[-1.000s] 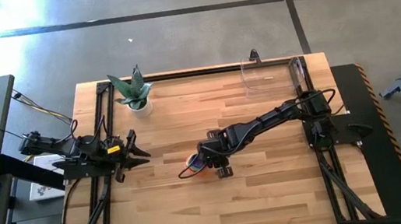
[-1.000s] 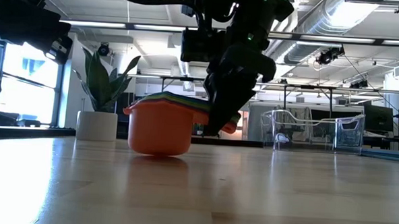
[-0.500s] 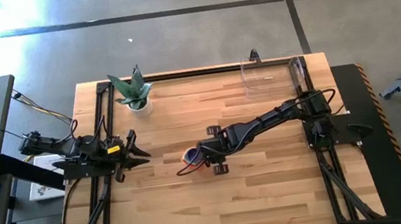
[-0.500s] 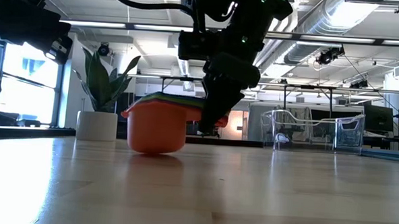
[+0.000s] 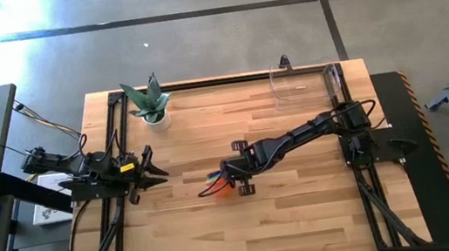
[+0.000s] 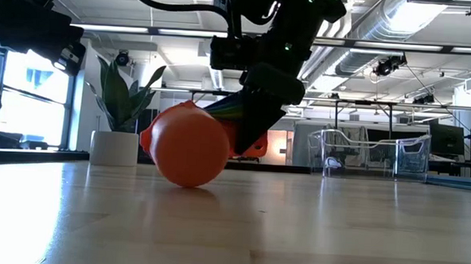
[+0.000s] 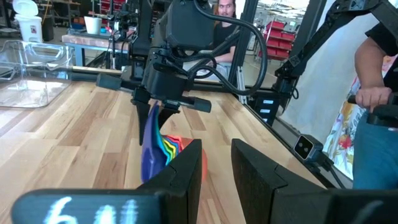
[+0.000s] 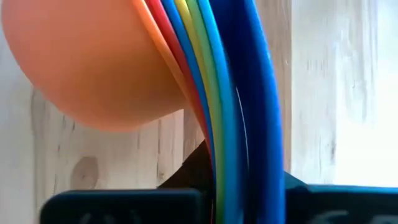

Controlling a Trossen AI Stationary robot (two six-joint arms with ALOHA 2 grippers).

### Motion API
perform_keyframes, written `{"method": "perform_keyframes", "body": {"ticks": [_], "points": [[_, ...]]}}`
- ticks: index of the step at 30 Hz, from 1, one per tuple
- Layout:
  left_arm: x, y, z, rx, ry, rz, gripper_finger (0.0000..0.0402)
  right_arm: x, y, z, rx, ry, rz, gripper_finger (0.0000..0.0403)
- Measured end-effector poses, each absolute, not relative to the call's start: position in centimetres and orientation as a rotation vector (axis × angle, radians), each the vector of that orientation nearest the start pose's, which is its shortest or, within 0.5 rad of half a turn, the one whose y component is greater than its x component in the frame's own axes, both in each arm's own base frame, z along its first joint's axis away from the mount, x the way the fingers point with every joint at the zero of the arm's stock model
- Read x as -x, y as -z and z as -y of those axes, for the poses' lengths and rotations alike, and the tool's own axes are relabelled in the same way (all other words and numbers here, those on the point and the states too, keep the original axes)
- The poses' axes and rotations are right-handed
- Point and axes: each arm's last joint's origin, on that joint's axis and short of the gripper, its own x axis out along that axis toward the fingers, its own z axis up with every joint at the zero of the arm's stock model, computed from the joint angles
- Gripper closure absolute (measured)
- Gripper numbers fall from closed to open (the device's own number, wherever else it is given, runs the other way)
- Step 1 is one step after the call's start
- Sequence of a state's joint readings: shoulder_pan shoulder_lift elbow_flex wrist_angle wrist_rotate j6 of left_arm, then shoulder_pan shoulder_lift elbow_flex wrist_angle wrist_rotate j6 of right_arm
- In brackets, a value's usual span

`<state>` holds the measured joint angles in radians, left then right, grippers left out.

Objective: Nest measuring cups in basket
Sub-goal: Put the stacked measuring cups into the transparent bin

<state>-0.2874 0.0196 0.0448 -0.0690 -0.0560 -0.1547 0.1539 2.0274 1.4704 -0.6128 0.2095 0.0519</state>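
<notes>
Your right arm reaches from its base at the table's 3 o'clock edge across to the middle, wrist bent down. Its right gripper (image 5: 234,180) is clamped on the handles of the stacked measuring cups (image 6: 189,146), which are tipped on their side. Your left arm waits at the 9 o'clock edge, its left gripper (image 5: 159,172) held level, fingers (image 7: 181,174) parted.
</notes>
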Motion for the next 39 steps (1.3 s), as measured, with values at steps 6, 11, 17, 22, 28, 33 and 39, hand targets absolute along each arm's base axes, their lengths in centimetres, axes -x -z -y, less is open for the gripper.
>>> {"method": "perform_keyframes", "body": {"ticks": [6,11,17,22,28,33,39], "points": [[-9.3,-17.1,2.6,0.146,0.228,-0.061,0.0326,-41.1,-17.4,-5.7,0.172,0.084,-1.129,0.0385],[-9.3,-17.0,2.6,0.147,0.228,-0.062,0.0326,-41.3,-17.5,-5.8,0.186,0.106,-1.103,0.0385],[-9.3,-17.0,2.6,0.147,0.228,-0.062,0.0326,-41.4,-17.7,-6.1,0.261,0.174,-1.066,0.0385],[-9.3,-17.0,2.6,0.146,0.228,-0.061,0.0326,-41.4,-17.8,-6.1,0.270,0.236,-1.053,0.0385],[-9.3,-17.0,2.6,0.147,0.228,-0.061,0.0326,-41.4,-17.9,-5.8,0.294,0.327,-1.033,0.0385],[-9.3,-17.0,2.6,0.147,0.228,-0.062,0.0326,-41.3,-18.5,-5.6,0.344,0.408,-1.000,0.0385],[-9.3,-17.0,2.6,0.146,0.228,-0.062,0.0326,-41.1,-19.6,-5.3,0.406,0.512,-0.959,0.0385]]}}
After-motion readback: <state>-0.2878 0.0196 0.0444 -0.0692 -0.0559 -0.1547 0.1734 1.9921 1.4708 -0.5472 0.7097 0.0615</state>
